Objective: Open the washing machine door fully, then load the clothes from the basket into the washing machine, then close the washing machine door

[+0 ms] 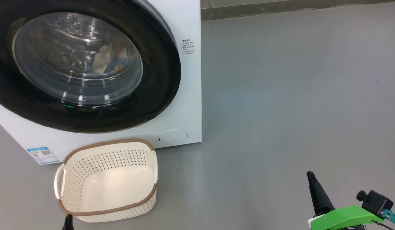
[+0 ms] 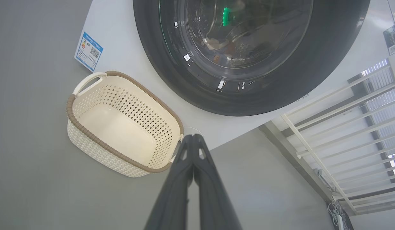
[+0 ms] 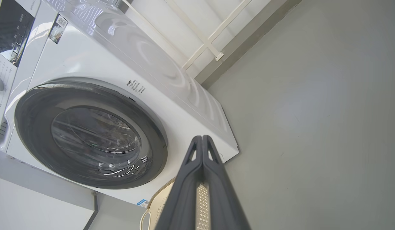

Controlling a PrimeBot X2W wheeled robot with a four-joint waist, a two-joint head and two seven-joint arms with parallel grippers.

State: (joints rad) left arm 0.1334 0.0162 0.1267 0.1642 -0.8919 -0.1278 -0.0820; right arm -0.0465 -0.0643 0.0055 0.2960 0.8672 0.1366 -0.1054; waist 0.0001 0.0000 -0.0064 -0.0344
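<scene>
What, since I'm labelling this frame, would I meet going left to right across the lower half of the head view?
From the left: blue energy sticker → cream perforated basket → round service flap → right gripper, shut.

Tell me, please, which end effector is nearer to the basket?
Left. The left end effector, shut, has its tip right by the basket's near rim. The right end effector, also shut, is well off to the basket's right, apart from it.
</scene>
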